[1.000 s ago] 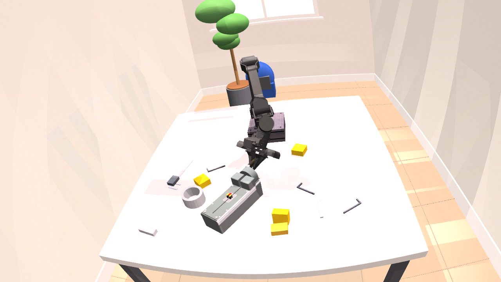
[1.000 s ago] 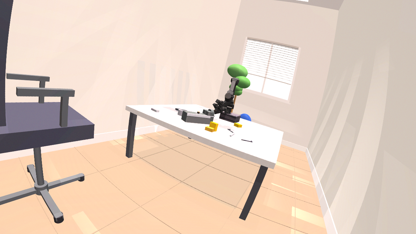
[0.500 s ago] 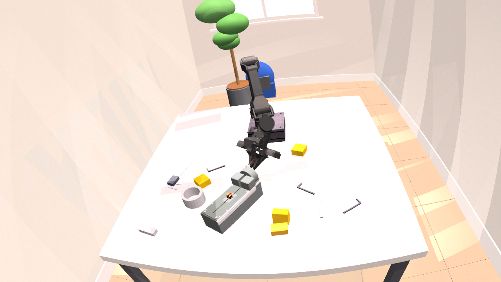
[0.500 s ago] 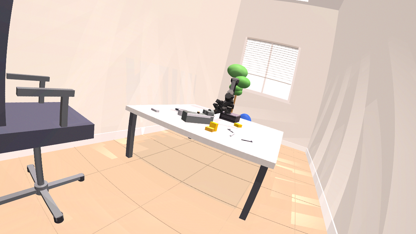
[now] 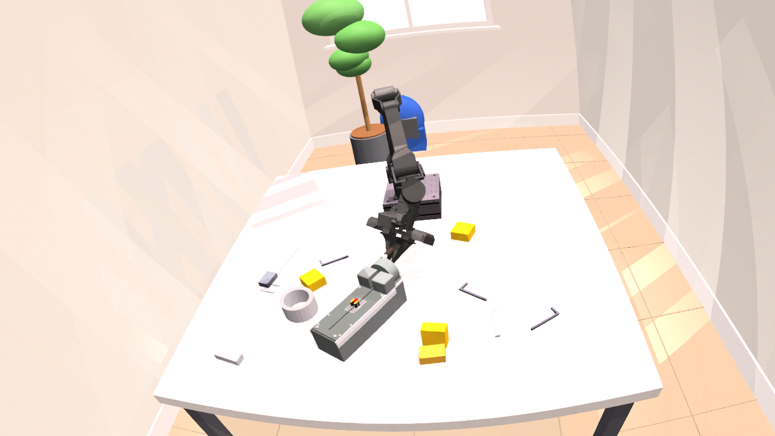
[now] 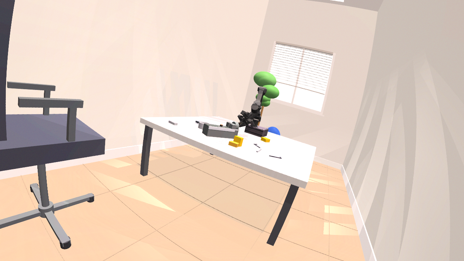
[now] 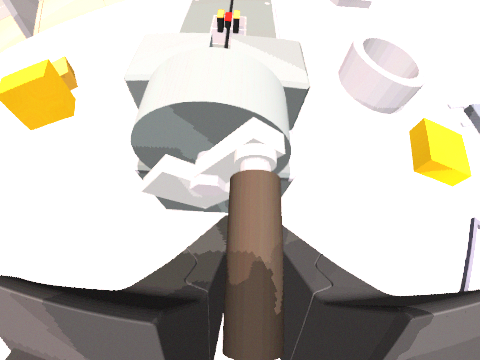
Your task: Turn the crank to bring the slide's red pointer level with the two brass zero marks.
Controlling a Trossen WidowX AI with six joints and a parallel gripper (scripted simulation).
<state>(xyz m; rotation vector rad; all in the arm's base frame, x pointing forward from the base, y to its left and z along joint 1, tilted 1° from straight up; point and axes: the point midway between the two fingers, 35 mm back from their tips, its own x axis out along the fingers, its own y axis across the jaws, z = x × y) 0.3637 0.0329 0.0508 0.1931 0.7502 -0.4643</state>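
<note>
The grey machine [image 5: 368, 328] [image 6: 220, 131] [image 7: 196, 20] stands on the table with its round housing [image 7: 215, 80] toward the arm. My gripper [image 5: 391, 254] [image 7: 248, 226] is shut on the brown crank handle [image 7: 255, 215]; its fingers lie on both sides of it. The pale crank arm [image 7: 250, 140] shows in front of the housing. The red pointer [image 7: 228, 17] sits between the two brass marks, left [image 7: 220, 14] and right [image 7: 236, 14]. In the wrist view it looks nearly level with them, perhaps slightly nearer the crank; I cannot tell whether exactly. In the exterior view the pointer is too small to judge.
A pale ring [image 5: 298, 304] [image 7: 380, 75] and a yellow block [image 5: 312, 278] [image 7: 440, 151] stand beside the machine. Two yellow blocks stand on its other side, the taller one [image 5: 433, 333] [image 7: 39, 95] behind. Another yellow block [image 5: 462, 231] and dark hex keys [image 5: 474, 292] [image 5: 544, 319] lie farther off.
</note>
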